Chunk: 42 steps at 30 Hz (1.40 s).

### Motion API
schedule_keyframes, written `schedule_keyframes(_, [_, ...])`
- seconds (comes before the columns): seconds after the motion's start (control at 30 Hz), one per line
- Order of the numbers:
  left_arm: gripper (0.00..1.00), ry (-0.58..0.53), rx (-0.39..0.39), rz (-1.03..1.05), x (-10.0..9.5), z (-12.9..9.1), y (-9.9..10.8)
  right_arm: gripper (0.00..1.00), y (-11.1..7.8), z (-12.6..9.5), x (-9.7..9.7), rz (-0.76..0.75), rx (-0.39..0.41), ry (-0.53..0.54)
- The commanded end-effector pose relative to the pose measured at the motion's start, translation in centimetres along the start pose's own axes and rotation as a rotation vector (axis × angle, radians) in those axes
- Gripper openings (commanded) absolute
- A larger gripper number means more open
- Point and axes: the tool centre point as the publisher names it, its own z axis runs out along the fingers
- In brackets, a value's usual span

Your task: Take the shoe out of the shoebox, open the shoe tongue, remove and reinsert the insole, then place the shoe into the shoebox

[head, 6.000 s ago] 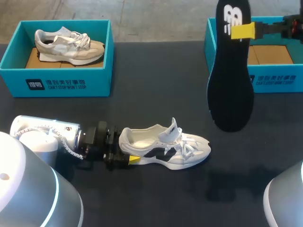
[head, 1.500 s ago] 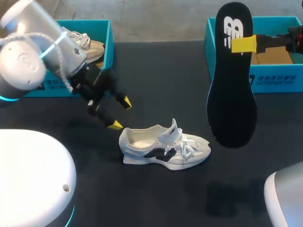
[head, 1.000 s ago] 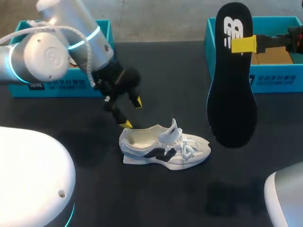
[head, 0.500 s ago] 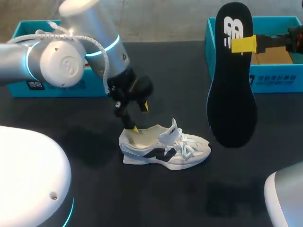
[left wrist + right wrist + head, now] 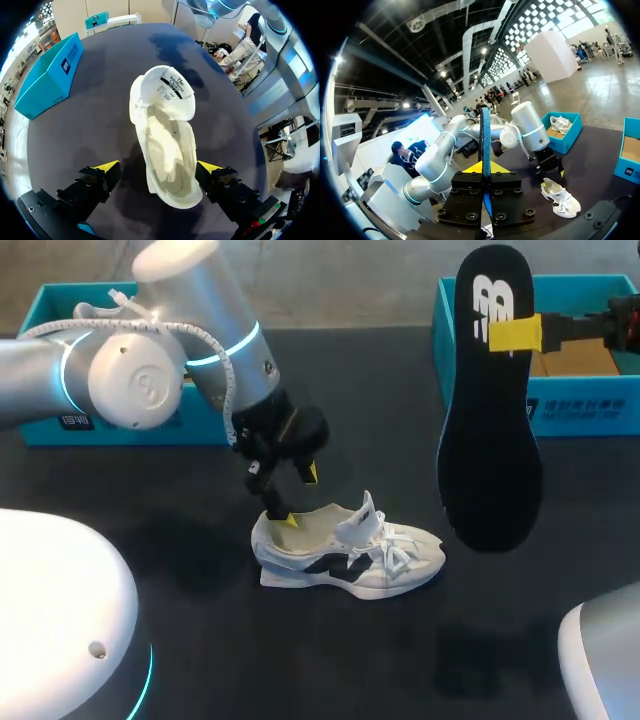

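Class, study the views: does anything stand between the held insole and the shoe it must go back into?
Yes: the left arm holds its open jaws astride the heel of the shoe, over its opening. Otherwise nothing shows between the insole and the shoe.

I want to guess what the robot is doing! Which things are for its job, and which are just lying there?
For the job: white sneaker, black insole in the right gripper, open left gripper at the sneaker's heel, empty teal shoebox.
Just lying there: other teal shoebox, beige sneaker inside it.
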Motion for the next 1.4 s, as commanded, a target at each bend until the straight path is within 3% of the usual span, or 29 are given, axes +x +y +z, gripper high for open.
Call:
schedule_keyframes(0.03, [1.0,0.01,-0.043,0.016,1.6,-2.3,0.8,0.0,0.4,0.2,-0.1,0.002,0.008,0.0])
schedule_keyframes(0.33, [1.0,0.008,-0.078,-0.027,4.6,-2.3,2.5,0.0,0.4,0.2,-0.1,0.002,0.008,0.0])
schedule_keyframes(0.5, [1.0,0.004,-0.098,-0.046,5.1,-2.2,3.0,0.0,0.4,0.2,-0.1,0.002,0.008,0.0])
schedule_keyframes(0.8, [1.0,-0.01,-0.113,-0.046,4.4,-2.0,3.0,0.0,0.4,0.2,-0.1,0.002,0.008,0.0])
schedule_keyframes(1.4, [1.0,-0.034,-0.111,0.019,0.6,-0.4,-0.1,0.0,0.4,0.2,-0.1,0.002,0.008,0.0])
